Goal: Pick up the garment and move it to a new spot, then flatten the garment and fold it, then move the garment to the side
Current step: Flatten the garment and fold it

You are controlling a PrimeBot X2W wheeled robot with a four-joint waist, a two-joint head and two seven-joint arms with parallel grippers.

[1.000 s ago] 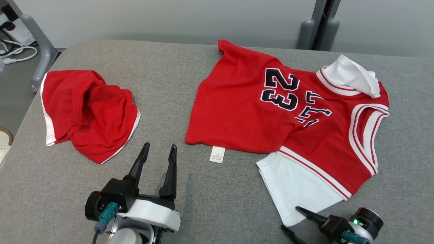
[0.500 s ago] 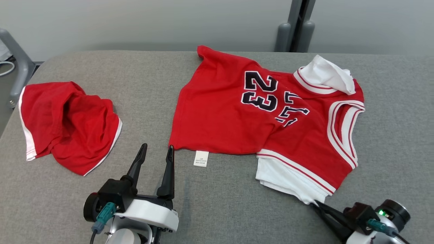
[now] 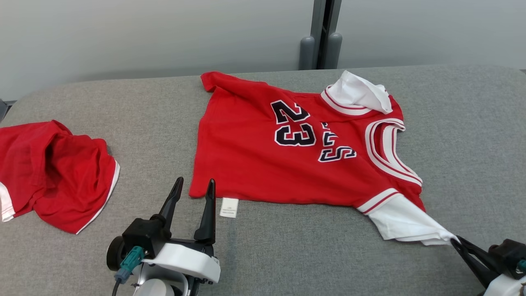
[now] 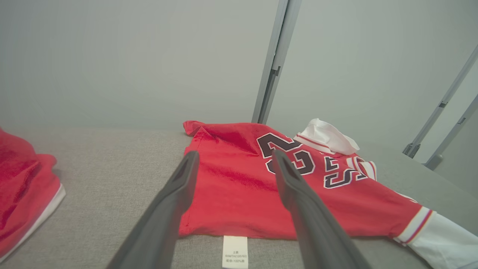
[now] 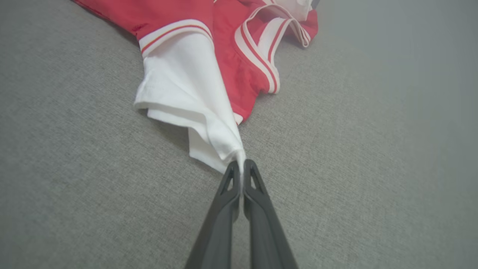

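Observation:
A red jersey (image 3: 254,160) with a black "23" and white sleeves lies spread on the grey table (image 3: 287,255). My right gripper (image 3: 454,240) at the lower right is shut on the tip of its near white sleeve (image 3: 404,224), which is stretched taut toward it; the right wrist view has the pinched sleeve (image 5: 186,86) running up from the gripper (image 5: 242,164). My left gripper (image 3: 194,185) stands open at the jersey's near-left hem corner, by the white care label (image 3: 229,207). In the left wrist view the open fingers (image 4: 175,194) frame that hem of the jersey (image 4: 231,186).
A second red garment with white trim (image 3: 53,172) lies crumpled at the table's left edge, also seen as the red garment (image 4: 22,201) in the left wrist view. A grey post (image 3: 320,37) stands behind the table against the pale wall.
The camera has swung right, shifting everything left. My right gripper has closed on the white sleeve tip and pulled it right, leaving the jersey's right side still bunched. The left gripper kept its pose.

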